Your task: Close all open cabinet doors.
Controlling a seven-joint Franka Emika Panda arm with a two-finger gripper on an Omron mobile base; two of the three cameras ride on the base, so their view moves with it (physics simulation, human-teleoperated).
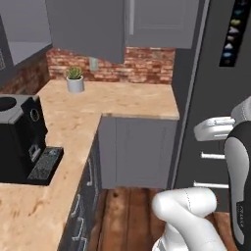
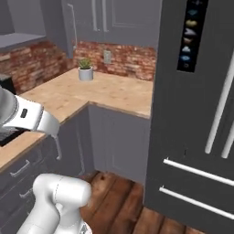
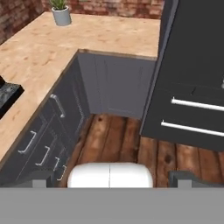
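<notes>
One slate-grey upper cabinet door (image 1: 86, 27) stands swung out over the corner counter; from the other side it shows edge-on (image 2: 61, 20) with its silver bar handle. Next to it on the right, an upper cabinet door (image 1: 162, 19) (image 2: 128, 13) lies flush and shut. My gripper (image 3: 113, 178) is open, its two dark fingertips (image 3: 39, 177) far apart with nothing between them. It hangs low, well below the upper doors, looking down at the wooden floor and the under-counter cabinets.
An L-shaped wooden counter (image 1: 122, 103) carries a potted plant (image 1: 75, 81) (image 2: 85, 71) at the back and a black coffee machine (image 1: 19, 142) on the left. A tall dark fridge (image 2: 196, 114) (image 3: 192, 65) stands close on the right. Wooden floor (image 3: 118, 140) lies below.
</notes>
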